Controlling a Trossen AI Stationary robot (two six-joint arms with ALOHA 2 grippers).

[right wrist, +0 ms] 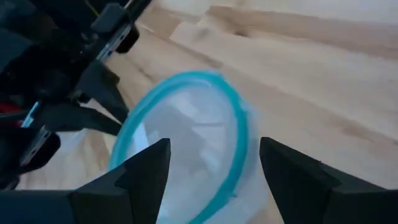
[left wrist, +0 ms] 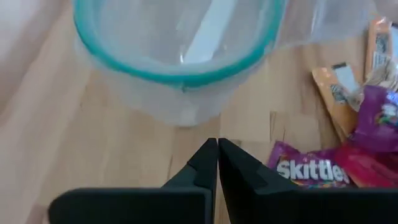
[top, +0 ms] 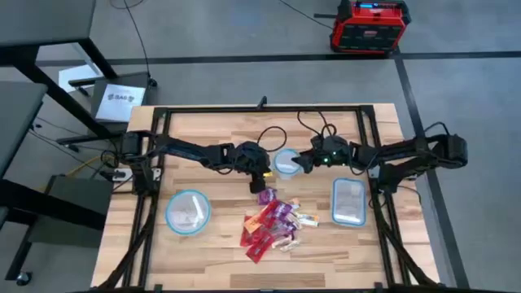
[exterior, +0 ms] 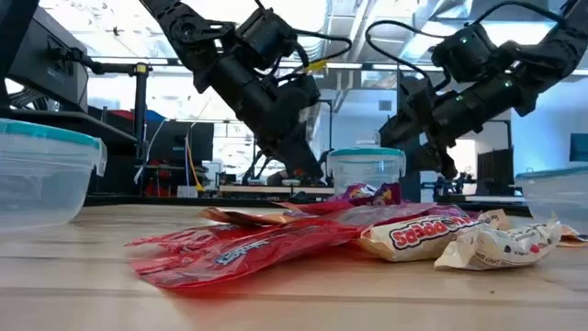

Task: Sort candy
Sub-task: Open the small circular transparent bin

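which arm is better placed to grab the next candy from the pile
Left, probably. The left gripper sits shut at the edge of the candy pile, while the right gripper is open over the middle bowl, farther off.

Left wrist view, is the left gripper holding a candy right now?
No, the left gripper is shut with nothing between its fingers, hovering over bare table beside the candy.

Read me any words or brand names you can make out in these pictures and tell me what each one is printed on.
"Skittle", cut off at the picture's edge: on the purple candy wrapper just ahead of the left hand.
Red lettering on the whitish wrapper in the low view: shown upside down, not readable.
Print on the red wrapper: too blurred.
Label on the white sheet beyond the table: too small.
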